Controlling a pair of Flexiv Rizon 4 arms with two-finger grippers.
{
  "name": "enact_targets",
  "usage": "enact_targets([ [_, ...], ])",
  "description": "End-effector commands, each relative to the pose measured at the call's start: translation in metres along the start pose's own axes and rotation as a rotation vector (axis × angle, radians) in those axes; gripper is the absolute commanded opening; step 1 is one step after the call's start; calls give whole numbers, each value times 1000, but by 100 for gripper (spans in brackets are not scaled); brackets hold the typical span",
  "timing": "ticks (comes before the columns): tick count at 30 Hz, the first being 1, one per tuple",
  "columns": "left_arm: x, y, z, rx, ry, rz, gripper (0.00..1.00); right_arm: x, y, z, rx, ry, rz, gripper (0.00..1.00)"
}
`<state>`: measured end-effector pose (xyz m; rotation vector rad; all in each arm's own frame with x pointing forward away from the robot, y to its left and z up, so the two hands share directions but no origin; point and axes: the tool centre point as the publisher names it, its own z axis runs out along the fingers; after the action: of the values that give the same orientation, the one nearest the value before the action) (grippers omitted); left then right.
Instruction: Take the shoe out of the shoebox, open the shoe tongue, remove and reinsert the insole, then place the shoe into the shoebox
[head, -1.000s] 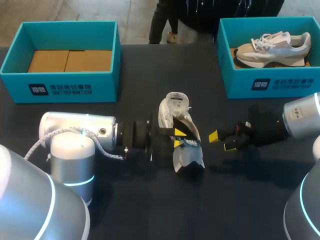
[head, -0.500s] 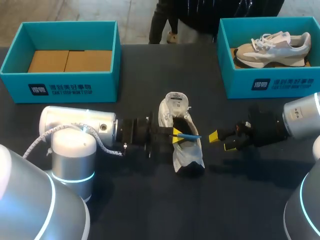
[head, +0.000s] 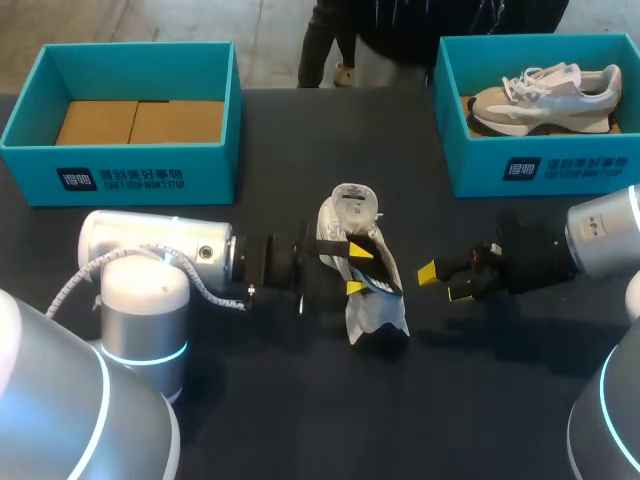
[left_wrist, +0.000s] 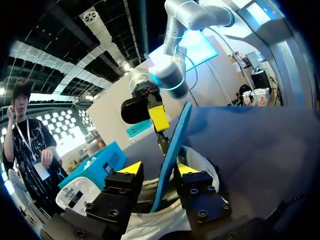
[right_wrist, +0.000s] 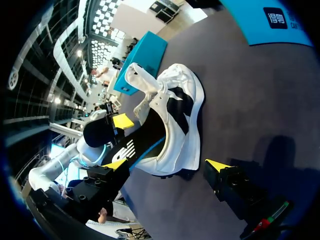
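Resting a white shoe (head: 372, 310) on the dark table (head: 250, 400), with its tongue (head: 349, 205) pulled up and folded back at the shoe's far end and its black opening exposed.

Reaching the left gripper (head: 357, 269) in from the shoe's left side, right over the opening, fingers spread apart and gripping nothing. Standing a blue insole (left_wrist: 172, 145) on edge out of the shoe, up between those parted fingers. Leaning the insole against one finger (left_wrist: 192, 175) and showing a clear gap to the other.

Hanging the right gripper (head: 445, 280) just off the shoe's right side, near the shoe but apart from it. Pointing it at the shoe with its fingers released and nothing between them.

Leaving one teal shoebox (head: 120, 165) well beyond the shoe, on its far left, with brown cardboard (head: 140, 122) lining the bottom. Leaving a second teal shoebox (head: 540, 165) well beyond the shoe, on its far right, with a pale sneaker (head: 545, 100) lying inside on its side.
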<state>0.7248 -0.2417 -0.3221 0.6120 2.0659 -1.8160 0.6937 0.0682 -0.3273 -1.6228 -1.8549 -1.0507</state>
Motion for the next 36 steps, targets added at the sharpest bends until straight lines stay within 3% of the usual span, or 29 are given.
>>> enact_targets([
  [1, 2, -4, -1, 4, 8, 4, 38, 1, -1, 0, -1, -3, 0, 100],
  [6, 6, -2, 4, -1, 37, -6, 33, 1, -1, 0, -1, -3, 0, 100],
  [10, 8, 3, 8, -7, 47, -8, 0, 1, -1, 0, -1, -3, 0, 100],
  [32, 6, 29, 8, -92, 54, -6, 0, 1, -1, 0, -1, -3, 0, 100],
  [33, 6, 27, 8, -90, 50, -8, 31, 1, -1, 0, -1, -3, 0, 100],
  [34, 5, 25, 7, -84, 46, -8, 47, 1, -1, 0, -1, -3, 0, 100],
  [36, 4, 19, 6, -69, 43, -5, 47, 1, -1, 0, -1, -3, 0, 100],
])
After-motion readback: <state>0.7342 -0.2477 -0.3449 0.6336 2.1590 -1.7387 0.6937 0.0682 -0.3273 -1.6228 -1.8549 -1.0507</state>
